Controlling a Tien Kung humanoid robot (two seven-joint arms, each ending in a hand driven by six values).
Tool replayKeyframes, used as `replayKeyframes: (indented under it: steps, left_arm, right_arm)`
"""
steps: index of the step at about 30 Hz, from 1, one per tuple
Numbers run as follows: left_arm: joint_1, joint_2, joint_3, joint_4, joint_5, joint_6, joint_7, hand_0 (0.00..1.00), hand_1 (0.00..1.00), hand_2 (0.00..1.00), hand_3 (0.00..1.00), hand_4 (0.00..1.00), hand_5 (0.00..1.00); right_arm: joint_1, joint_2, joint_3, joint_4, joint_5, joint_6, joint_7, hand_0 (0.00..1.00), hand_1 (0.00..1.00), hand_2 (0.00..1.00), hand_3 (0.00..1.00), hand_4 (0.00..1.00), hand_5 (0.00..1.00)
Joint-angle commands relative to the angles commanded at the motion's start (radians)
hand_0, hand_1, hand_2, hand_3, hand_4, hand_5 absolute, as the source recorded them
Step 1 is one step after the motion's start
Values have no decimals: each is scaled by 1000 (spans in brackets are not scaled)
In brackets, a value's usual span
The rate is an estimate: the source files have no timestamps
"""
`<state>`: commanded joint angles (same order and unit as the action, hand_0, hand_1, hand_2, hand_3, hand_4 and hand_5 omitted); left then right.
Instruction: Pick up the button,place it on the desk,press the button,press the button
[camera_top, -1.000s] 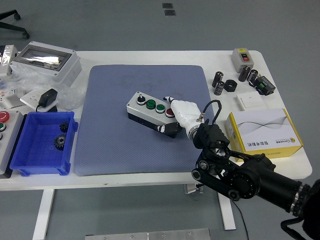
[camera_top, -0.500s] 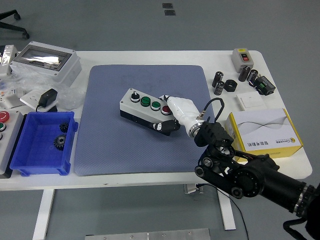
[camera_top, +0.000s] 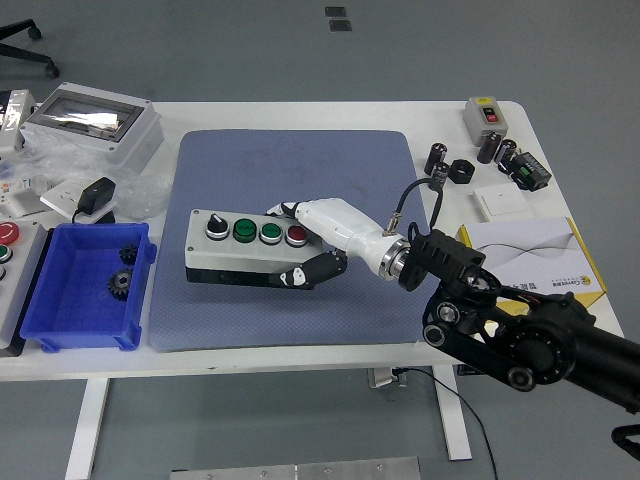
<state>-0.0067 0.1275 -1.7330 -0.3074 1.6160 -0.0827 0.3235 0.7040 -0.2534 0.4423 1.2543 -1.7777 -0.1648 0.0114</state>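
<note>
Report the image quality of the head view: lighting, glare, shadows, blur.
Head view: even, soft overhead light; glare only on the clear lid of the grey enclosure far left; a faint shadow under the grey four-button control box on the blue mat; the white right hand and box look sharp, no visible motion blur.

Grey button box (camera_top: 245, 250), green and red buttons; blue-grey mat (camera_top: 290, 170)

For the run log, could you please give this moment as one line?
right hand: shut on button box | box: over blue mat, left of centre | left hand: unseen
</note>
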Motion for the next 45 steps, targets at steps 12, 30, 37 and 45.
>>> replayKeyframes:
  steps: [12,30,37,45]
  left_arm:
    - [-5,-2,-5,0,8,-4,0,478,446,459,641,2,2]
    - [-8,0,-9,-1,7,-19,2,477,437,458,649,2,2]
    - [-7,1,-9,-1,7,-25,4,474,436,456,652,2,2]
    - [-8,3,-14,-4,2,-23,-15,473,436,456,659,2,2]
  right_arm:
    - [-17,44,-41,-153,-102,-51,-5,119,234,248,217,2,2]
    - [-37,43,28,-141,-135,42,-53,235,348,390,560,215,86]
    - [-39,40,32,-134,-130,57,-56,568,588,584,690,283,158]
    - [-43,35,47,-124,-142,70,-63,847,775,773,860,613,173]
